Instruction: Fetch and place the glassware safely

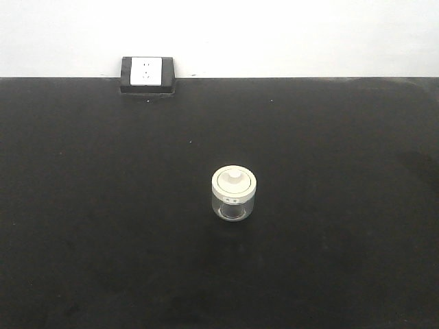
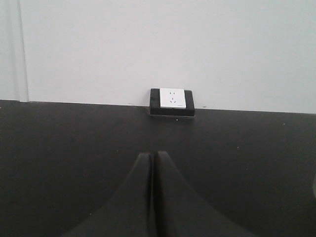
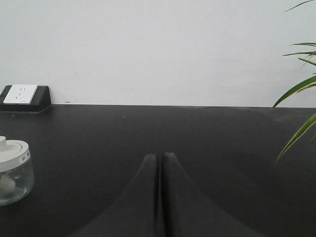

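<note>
Lidded glass jar (image 1: 234,195) standing alone on a black tabletop (image 1: 103,226), both grippers closed and empty.

The squat clear jar stands upright near the middle of the tabletop, its round off-white lid (image 1: 234,181) seated with the central knob up and a small label on the lid's rim facing the front camera. A white wall socket in a black housing (image 1: 147,72) sits at the table's far edge against the pale wall, well apart from the jar. The left gripper (image 2: 153,158) has its dark fingers pressed together, pointing toward the socket. The right gripper (image 3: 160,159) is likewise pressed together, holding nothing; the jar appears at the left edge of its view, and green plant leaves (image 3: 298,89) enter at the right.
</note>
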Controlling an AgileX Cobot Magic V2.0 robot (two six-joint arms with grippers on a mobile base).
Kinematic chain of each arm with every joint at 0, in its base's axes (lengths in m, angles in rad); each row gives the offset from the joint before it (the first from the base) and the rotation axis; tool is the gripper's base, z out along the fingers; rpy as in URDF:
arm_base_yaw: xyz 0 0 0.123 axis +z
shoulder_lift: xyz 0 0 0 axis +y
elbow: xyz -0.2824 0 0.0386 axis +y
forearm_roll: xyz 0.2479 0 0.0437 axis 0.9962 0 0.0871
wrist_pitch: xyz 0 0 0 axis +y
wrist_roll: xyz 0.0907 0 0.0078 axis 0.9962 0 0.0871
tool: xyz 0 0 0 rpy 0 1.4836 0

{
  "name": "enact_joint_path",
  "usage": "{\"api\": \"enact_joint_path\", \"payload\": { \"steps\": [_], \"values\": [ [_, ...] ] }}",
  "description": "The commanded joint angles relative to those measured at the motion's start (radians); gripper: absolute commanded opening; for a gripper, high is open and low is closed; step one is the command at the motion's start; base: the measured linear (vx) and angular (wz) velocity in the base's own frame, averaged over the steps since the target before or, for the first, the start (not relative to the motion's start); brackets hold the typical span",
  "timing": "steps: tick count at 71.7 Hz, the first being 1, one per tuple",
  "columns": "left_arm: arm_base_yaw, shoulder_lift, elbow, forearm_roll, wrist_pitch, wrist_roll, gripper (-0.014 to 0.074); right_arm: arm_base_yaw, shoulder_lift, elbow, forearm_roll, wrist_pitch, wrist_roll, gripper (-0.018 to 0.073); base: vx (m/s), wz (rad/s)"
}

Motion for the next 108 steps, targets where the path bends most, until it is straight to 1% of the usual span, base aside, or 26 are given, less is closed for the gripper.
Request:
{"api": "enact_joint_path", "payload": {
  "steps": [1, 8, 16, 22, 36, 108],
  "values": [
    [0.0, -0.017, 0.031, -0.003, -0.075, -0.007, -0.0007, -0.008, -0.012, 0.019, -0.001, -0.071, 0.011, -0.0008, 0.0, 0.0],
    [0.0, -0.017, 0.031, -0.003, -0.075, -0.007, -0.0007, -0.008, -0.012, 0.019, -0.041, -0.078, 0.058, -0.0008, 0.0, 0.0],
    [0.0, -0.017, 0.031, -0.003, -0.075, -0.007, -0.0007, -0.008, -0.012, 0.019, -0.154, -0.082, 0.165, -0.0008, 0.0, 0.0],
    [0.0, -0.017, 0.031, -0.003, -0.075, -0.007, -0.0007, -0.008, -0.012, 0.019, -0.201, -0.083, 0.215, -0.0008, 0.0, 0.0],
    [0.0, -0.017, 0.031, -0.003, -0.075, -0.007, -0.0007, -0.008, -0.012, 0.019, -0.181, -0.083, 0.199, -0.0008, 0.0, 0.0],
    [0.0, -0.017, 0.031, -0.003, -0.075, -0.007, -0.0007, -0.008, -0.012, 0.019, -0.181, -0.083, 0.199, -0.0008, 0.0, 0.0]
  ]
}}
